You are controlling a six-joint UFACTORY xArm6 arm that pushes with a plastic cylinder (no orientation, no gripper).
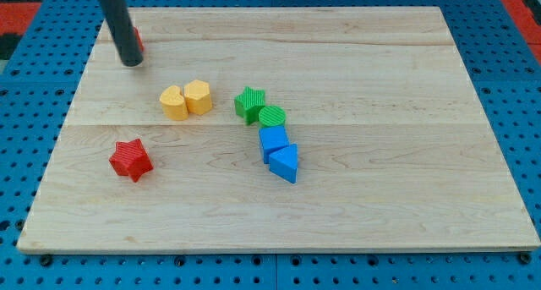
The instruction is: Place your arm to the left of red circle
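My tip (131,64) rests on the wooden board (355,222) near its top left corner. The red circle (139,42) is mostly hidden behind the rod; only a sliver shows at the rod's right edge. The tip sits just below and slightly left of that sliver, very close to it. I cannot tell whether they touch.
A red star (130,160) lies at the lower left. Two yellow blocks (174,102) (198,96) sit side by side near the middle. A green star (250,103), a green circle (272,117), a blue cube (273,141) and a blue triangle (285,163) form a chain right of them.
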